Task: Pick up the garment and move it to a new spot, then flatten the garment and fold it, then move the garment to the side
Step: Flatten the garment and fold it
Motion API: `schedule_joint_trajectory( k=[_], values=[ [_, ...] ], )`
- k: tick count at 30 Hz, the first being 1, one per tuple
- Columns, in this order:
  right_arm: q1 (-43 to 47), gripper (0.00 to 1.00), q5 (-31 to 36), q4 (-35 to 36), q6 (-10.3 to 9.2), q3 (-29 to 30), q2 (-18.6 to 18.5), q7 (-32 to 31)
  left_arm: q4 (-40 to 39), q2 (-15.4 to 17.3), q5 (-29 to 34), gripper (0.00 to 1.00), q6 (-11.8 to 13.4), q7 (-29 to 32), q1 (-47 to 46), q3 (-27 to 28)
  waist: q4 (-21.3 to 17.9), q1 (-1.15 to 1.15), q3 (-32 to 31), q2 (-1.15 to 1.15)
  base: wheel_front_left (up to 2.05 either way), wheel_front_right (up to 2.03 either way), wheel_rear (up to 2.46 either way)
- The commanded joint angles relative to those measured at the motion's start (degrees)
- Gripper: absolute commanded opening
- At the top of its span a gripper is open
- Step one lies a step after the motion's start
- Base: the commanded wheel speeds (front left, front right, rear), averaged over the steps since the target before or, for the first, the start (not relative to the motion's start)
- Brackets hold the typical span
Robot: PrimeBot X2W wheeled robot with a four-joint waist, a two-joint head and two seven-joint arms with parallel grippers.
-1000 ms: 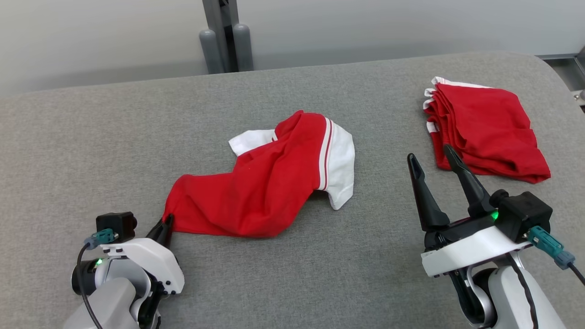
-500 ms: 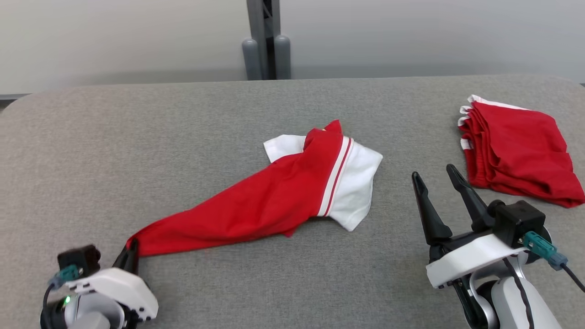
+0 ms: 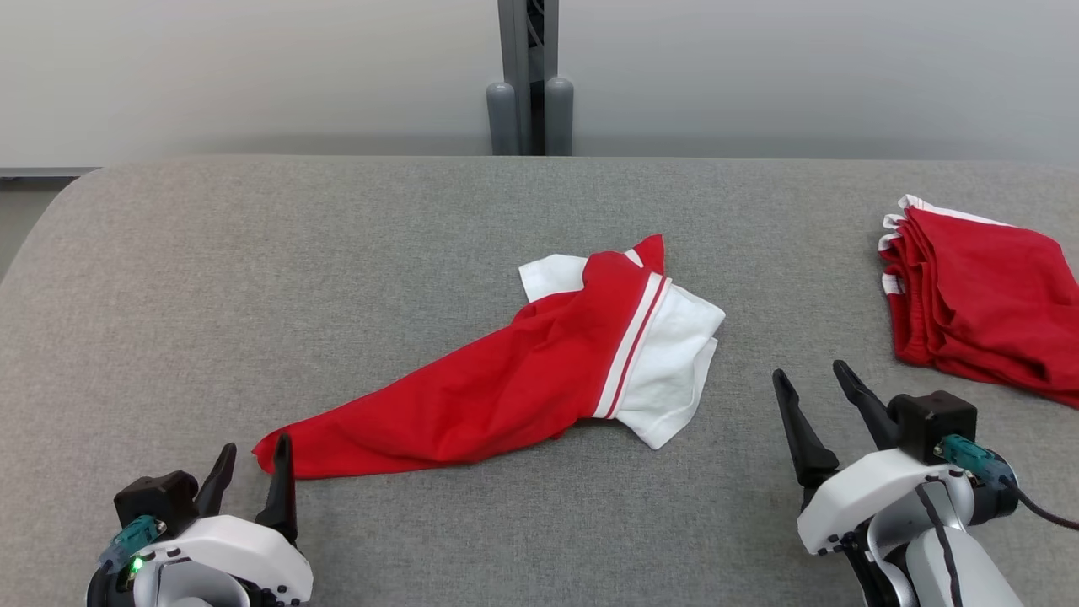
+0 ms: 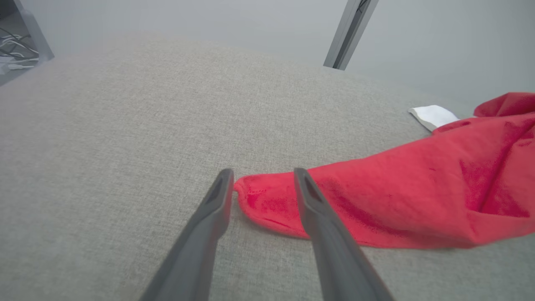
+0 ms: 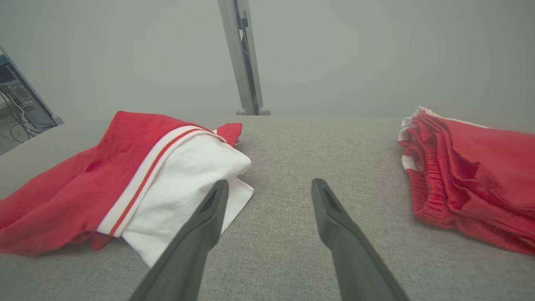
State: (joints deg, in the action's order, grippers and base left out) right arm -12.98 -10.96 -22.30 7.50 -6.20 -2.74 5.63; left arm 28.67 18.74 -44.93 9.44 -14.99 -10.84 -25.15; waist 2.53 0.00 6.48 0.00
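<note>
Loads of room on the left of the counter: bare grey cloth runs from the left tool right up to the back edge. The garment lies slantwise across the middle, its red tip just at that tool's spread fingers. Between its white end and the folded red pile there's an open lane, and the right tool, fingers apart, sits at the near end. A grey post stands behind the back edge.
</note>
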Motion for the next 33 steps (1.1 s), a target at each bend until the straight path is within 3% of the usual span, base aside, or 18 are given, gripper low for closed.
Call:
schedule_joint_trajectory(
  k=[1,8,16,27,28,29,30,31,33],
  values=[
    [-0.96,1.00,0.36,-1.09,-0.02,0.16,-0.34,-0.28,-0.84,0.16,0.91,1.00,0.41,-0.26,0.74,0.54,0.32,0.00,0.01,0.00,0.00,0.00,0.00],
    [-8.01,1.00,3.56,-13.51,-0.02,1.35,-0.34,-0.63,-8.09,-0.29,6.06,1.00,0.89,-0.25,2.99,3.98,3.73,0.00,0.72,0.00,0.00,0.00,0.00],
    [-18.14,1.00,3.66,-29.87,-0.02,1.03,-0.32,1.46,-14.32,-0.69,8.64,1.00,1.39,-0.26,5.26,3.96,8.95,0.00,2.27,0.00,0.00,0.00,0.00],
    [-24.97,1.00,4.04,-42.94,-0.02,0.73,-0.40,1.64,-17.32,-0.55,8.62,1.00,2.38,0.32,6.17,3.56,11.37,0.00,3.00,0.00,0.00,0.00,0.00],
    [-25.35,0.97,4.00,-43.78,-0.02,0.52,-0.39,1.87,-17.55,-0.47,8.58,1.00,2.54,0.39,6.18,3.60,11.43,0.00,3.05,0.00,0.00,0.00,0.00],
    [-25.74,0.85,3.95,-44.63,-0.02,0.24,-0.36,2.09,-17.77,-0.41,8.52,1.00,2.63,0.48,6.18,3.64,11.47,0.00,3.12,0.00,0.00,0.00,0.00],
    [-26.07,0.73,3.85,-45.28,-0.02,-0.01,-0.35,2.30,-17.92,-0.36,8.47,1.00,2.70,0.57,6.20,3.68,11.48,0.00,3.18,0.00,0.00,0.00,0.00],
    [-26.38,0.50,3.78,-45.89,-0.02,-0.31,-0.35,2.57,-18.09,-0.29,8.44,1.00,2.76,0.58,6.24,3.73,11.46,0.00,3.24,0.00,0.00,0.00,0.00],
    [-26.85,0.38,3.68,-46.91,-0.02,-1.08,-0.36,3.11,-18.39,-0.19,8.37,1.00,3.03,0.49,6.37,3.84,11.32,0.00,3.34,0.00,0.00,0.00,0.00]
  ],
)
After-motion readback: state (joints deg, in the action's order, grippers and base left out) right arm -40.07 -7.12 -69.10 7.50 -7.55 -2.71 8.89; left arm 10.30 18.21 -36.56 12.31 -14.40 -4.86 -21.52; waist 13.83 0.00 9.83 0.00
